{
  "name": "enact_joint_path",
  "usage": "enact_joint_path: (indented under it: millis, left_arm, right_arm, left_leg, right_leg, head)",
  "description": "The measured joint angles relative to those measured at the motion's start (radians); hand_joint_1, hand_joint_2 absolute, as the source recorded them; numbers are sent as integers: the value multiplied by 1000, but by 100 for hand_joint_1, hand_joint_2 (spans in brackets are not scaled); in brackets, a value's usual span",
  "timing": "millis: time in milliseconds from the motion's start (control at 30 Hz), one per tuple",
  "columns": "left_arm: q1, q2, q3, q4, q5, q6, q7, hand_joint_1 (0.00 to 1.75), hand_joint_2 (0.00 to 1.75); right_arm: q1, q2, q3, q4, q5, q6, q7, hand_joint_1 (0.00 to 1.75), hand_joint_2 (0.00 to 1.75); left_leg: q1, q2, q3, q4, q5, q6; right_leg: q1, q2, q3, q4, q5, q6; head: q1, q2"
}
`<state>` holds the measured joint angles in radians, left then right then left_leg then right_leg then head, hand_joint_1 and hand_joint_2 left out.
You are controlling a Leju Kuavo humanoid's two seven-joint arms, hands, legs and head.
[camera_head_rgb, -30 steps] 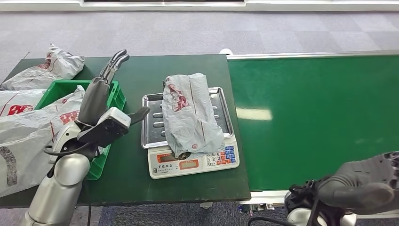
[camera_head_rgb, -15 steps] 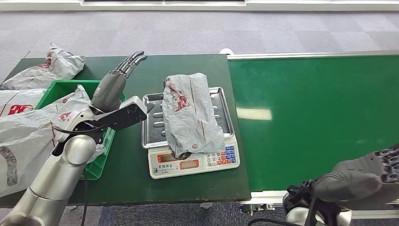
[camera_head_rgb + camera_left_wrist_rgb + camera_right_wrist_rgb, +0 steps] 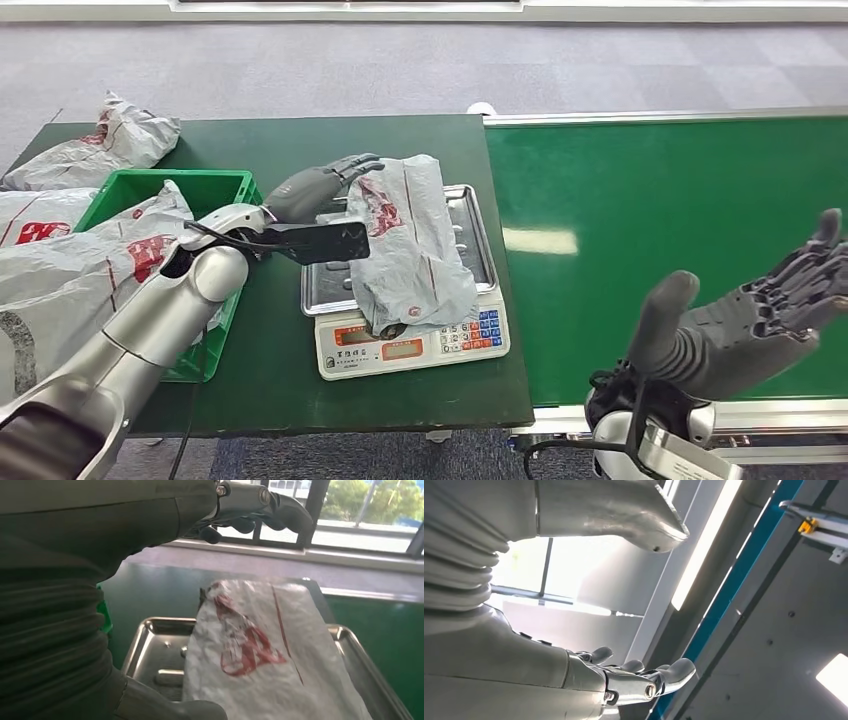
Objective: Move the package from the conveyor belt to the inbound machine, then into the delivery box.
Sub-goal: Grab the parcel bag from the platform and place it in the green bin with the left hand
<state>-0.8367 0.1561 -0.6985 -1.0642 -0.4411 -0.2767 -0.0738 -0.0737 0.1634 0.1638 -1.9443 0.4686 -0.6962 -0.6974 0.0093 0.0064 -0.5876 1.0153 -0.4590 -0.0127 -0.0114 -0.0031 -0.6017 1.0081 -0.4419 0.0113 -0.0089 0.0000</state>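
Note:
A grey plastic package (image 3: 408, 245) with red print lies across the steel tray (image 3: 470, 225) of the weighing scale (image 3: 410, 347). In the left wrist view the package (image 3: 260, 655) is close below my fingers (image 3: 260, 510). My left hand (image 3: 315, 190) reaches over the tray's left side, open, its fingertips at the package's far left edge. My right hand (image 3: 745, 320) hovers palm up over the near edge of the green conveyor belt (image 3: 670, 240), fingers spread, holding nothing. The right wrist view shows that hand (image 3: 634, 680) against the ceiling.
A green crate (image 3: 120, 190) with grey packages (image 3: 70, 270) in it stands left of the scale on the dark green table (image 3: 300, 390). Another package (image 3: 110, 140) lies at the table's far left corner.
My left hand has swung from above the crate rightward and down to the package on the scale. My right hand has risen and turned palm up with its fingers spread.

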Motion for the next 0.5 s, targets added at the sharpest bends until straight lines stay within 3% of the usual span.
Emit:
enact_joint_path:
  millis: [200,500]
  left_arm:
    - [-29,-61,-99,102,-6,7,-3,0,175]
    - [-51,-86,-140,157,-6,4,-9,0,175]
  right_arm:
    - [-15,-4,29,26,-2,0,0,0,175]
    - [-17,-6,36,41,0,0,0,0,175]
  left_leg:
    - [0,0,-1,0,0,0]
    - [0,-1,-1,0,0,0]
  right_leg:
    - [0,0,0,0,0,0]
    - [1,0,0,0,0,0]
  head:
    - [0,0]
    - [0,0]
